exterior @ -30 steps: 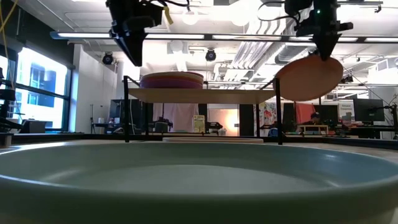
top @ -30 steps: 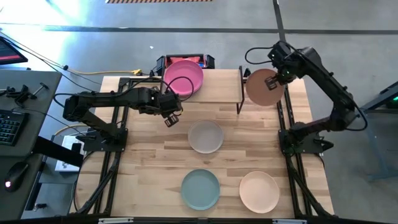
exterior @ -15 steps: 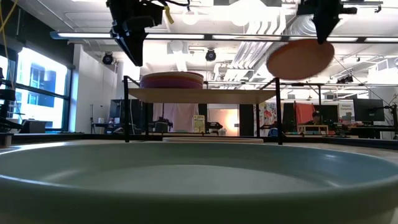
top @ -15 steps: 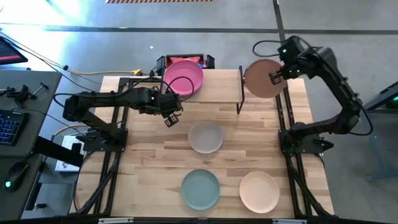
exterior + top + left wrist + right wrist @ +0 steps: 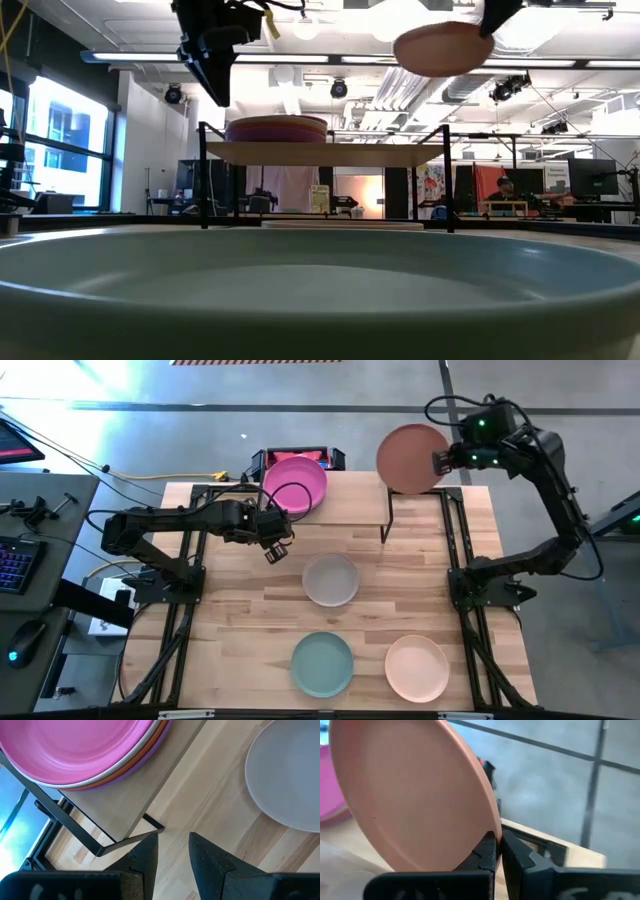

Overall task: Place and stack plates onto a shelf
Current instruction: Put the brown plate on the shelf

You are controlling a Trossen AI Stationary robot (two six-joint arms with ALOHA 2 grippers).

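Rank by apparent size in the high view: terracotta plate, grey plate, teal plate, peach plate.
1. terracotta plate, held raised by the right gripper, so nearer the camera.
2. teal plate, peach plate and grey plate: alike.

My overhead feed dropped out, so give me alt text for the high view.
The right pincer holds a terracotta plate above the shelf end. A pink-topped stack sits on the shelf beside the left pincer.

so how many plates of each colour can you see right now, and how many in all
pink plate: 1
white plate: 1
orange plate: 1
purple plate: 1
terracotta plate: 1
grey plate: 1
teal plate: 1
peach plate: 1
Total: 8
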